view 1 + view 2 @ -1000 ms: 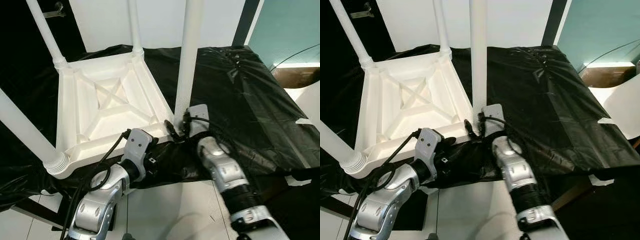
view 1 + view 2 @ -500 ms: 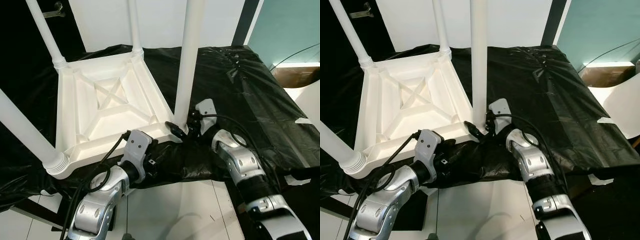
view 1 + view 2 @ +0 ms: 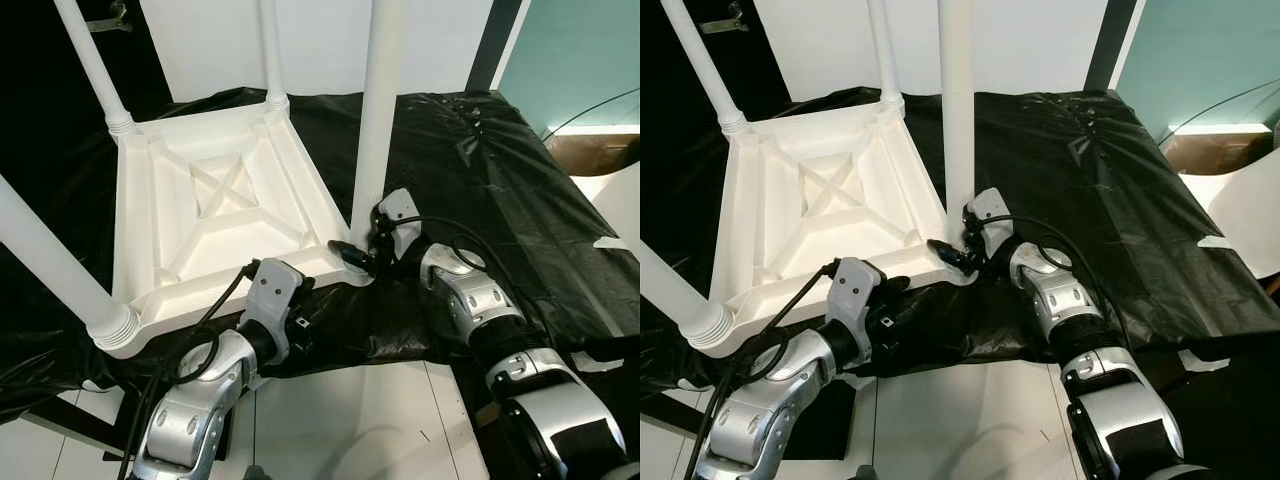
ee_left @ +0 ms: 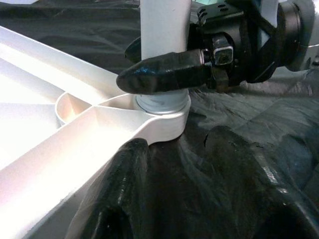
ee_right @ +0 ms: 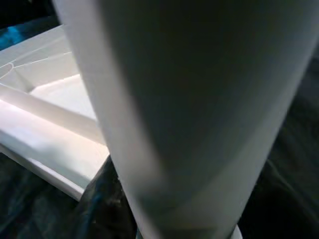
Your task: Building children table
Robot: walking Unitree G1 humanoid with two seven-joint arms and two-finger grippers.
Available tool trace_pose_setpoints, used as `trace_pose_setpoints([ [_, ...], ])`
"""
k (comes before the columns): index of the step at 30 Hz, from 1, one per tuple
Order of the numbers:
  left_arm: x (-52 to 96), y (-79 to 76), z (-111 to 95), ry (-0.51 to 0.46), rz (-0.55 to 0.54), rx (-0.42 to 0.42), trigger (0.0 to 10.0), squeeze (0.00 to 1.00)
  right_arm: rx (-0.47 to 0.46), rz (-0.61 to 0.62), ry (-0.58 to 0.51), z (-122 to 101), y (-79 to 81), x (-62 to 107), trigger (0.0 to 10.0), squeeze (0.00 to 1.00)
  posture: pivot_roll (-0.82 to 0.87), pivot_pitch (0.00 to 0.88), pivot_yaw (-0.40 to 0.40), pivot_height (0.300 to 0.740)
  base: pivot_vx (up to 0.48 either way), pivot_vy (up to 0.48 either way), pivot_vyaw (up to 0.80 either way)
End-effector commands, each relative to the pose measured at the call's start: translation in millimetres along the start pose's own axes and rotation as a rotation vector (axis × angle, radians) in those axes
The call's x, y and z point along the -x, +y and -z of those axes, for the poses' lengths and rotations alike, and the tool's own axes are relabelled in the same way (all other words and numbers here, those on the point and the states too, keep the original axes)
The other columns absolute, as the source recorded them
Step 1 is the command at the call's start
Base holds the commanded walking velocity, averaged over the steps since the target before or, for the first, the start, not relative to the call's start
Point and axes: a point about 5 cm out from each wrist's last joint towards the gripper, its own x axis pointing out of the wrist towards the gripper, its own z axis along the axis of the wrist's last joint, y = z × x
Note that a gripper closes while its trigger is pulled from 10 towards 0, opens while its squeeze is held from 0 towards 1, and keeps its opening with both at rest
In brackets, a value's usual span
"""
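Observation:
A white children's table (image 3: 215,215) lies upside down on black plastic sheeting, its legs pointing up. My right gripper (image 3: 358,255) is shut on the base of the near right leg (image 3: 380,110), just above its socket at the table's corner. In the left wrist view one of its black fingers (image 4: 164,74) crosses the front of that leg (image 4: 164,30), and the other shows behind it. The same leg (image 5: 189,109) stands very close in the right wrist view. My left gripper (image 3: 303,290) is open beside the table's near edge, its own fingers (image 4: 119,189) held above the plastic in front of the socket.
Three more white legs stand up: far left (image 3: 95,65), far middle (image 3: 268,50) and near left (image 3: 50,260). The black sheeting (image 3: 480,170) runs on to the right. White floor tiles (image 3: 340,420) lie below its near edge, and a brown box (image 3: 600,150) sits far right.
My right forearm has swung out to the right around the leg's base while the fingers have stayed at the leg. The left arm and the table have not moved.

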Motion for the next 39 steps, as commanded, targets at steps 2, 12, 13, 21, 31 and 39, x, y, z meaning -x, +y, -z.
trace_pose_setpoints([
  [2,1.4,-1.1,3,0.013,-0.029,0.009,10.0,0.0,-0.026,0.043,0.054,10,0.5,-1.1,0.0,0.0,0.12,0.019,-0.041,0.74,0.0,0.0,0.0],
  [12,0.0,-3.2,4,0.012,-0.026,0.015,10.0,0.0,-0.114,0.251,0.086,23,4.5,0.4,0.0,0.0,0.12,0.007,-0.052,0.74,0.0,0.0,0.0],
  [13,-0.2,-3.6,4,0.012,-0.025,0.015,10.0,0.0,-0.139,0.295,0.095,25,5.1,0.6,0.0,0.0,0.12,0.007,-0.052,0.74,0.0,0.0,0.0],
  [21,-1.3,-4.8,5,0.014,-0.015,0.02,10.0,0.0,-0.203,0.608,0.109,29,17.0,-0.5,0.0,0.0,0.1,0.012,-0.046,0.74,0.0,0.0,0.0],
  [31,-5.2,-3.5,3,0.012,0.004,0.013,10.0,0.0,-0.22,0.59,-0.014,11,31.1,1.2,10.0,0.0,0.06,0.017,-0.025,0.74,0.0,0.0,0.0],
  [39,-8.1,-2.3,0,0.003,0.011,0.007,10.0,0.0,-0.169,0.513,-0.085,4,17.7,22.5,10.0,1.0,0.04,0.024,-0.017,0.74,0.0,0.0,0.0],
])
